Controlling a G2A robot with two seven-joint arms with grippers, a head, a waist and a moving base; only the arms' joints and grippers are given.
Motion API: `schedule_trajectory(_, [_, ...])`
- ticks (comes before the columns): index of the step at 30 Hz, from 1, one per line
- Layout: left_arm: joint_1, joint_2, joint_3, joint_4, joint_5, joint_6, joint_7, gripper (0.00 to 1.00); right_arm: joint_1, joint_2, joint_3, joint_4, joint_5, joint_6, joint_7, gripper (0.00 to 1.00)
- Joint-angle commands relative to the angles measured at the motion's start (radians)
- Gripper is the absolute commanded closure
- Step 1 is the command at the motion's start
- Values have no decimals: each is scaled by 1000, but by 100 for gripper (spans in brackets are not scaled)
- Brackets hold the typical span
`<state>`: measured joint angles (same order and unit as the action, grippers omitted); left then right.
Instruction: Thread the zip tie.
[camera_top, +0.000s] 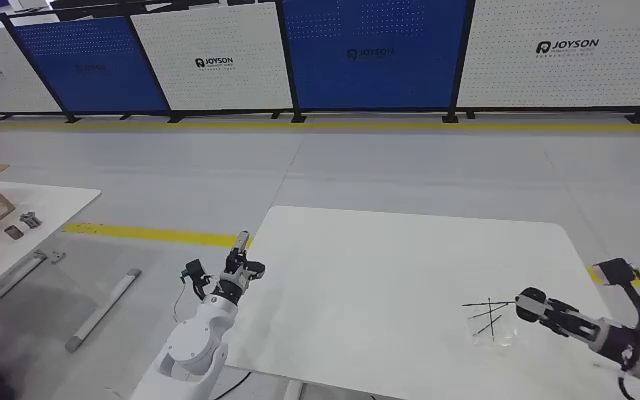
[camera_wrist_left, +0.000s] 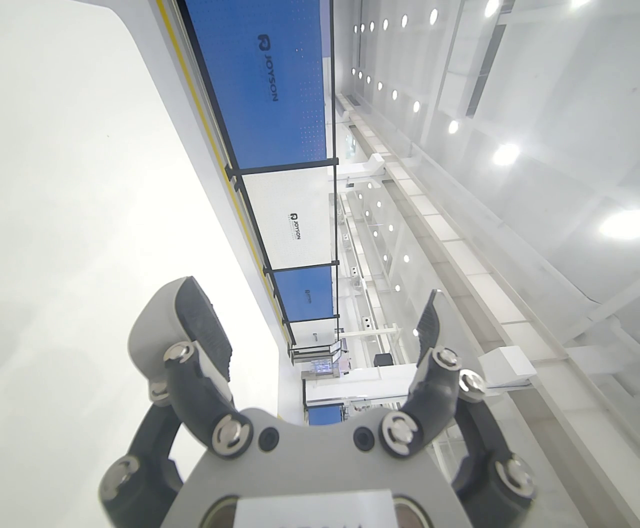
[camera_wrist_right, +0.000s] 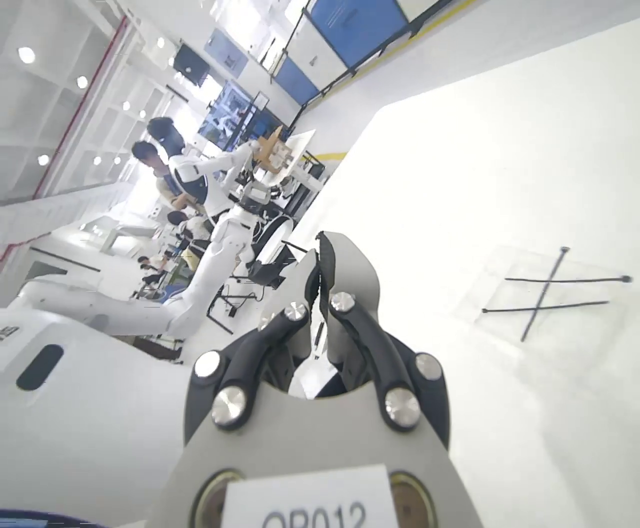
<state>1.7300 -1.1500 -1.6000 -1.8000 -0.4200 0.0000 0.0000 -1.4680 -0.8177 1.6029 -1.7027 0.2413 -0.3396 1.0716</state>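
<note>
Three black zip ties (camera_top: 488, 312) lie crossed on a clear sheet (camera_top: 493, 327) near the right front of the white table (camera_top: 400, 290). The right wrist view shows the zip ties (camera_wrist_right: 550, 292) on that sheet (camera_wrist_right: 595, 325), off to the side of my right gripper (camera_wrist_right: 320, 252), which is shut on another black zip tie. In the top view this gripper (camera_top: 524, 298) hovers just right of the ties. My left gripper (camera_wrist_left: 320, 310) is open and empty, pointing out past the table's left edge; from above it (camera_top: 240, 243) sits at that edge.
A second white table (camera_top: 40, 215) with small objects stands at far left. Blue and white pegboard partitions (camera_top: 300, 60) line the far side of the floor. Another robot (camera_wrist_right: 220, 210) and people are in the room behind, far from the table.
</note>
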Motion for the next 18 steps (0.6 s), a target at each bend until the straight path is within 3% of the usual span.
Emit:
schedule_trajectory(1, [0, 0, 0, 0, 0, 0, 0, 0, 3, 0, -1, 4, -31, 0, -4, 100])
schedule_trajectory(18, [0, 0, 0, 0, 0, 0, 0, 0, -1, -2, -4, -3, -50, 0, -39, 100])
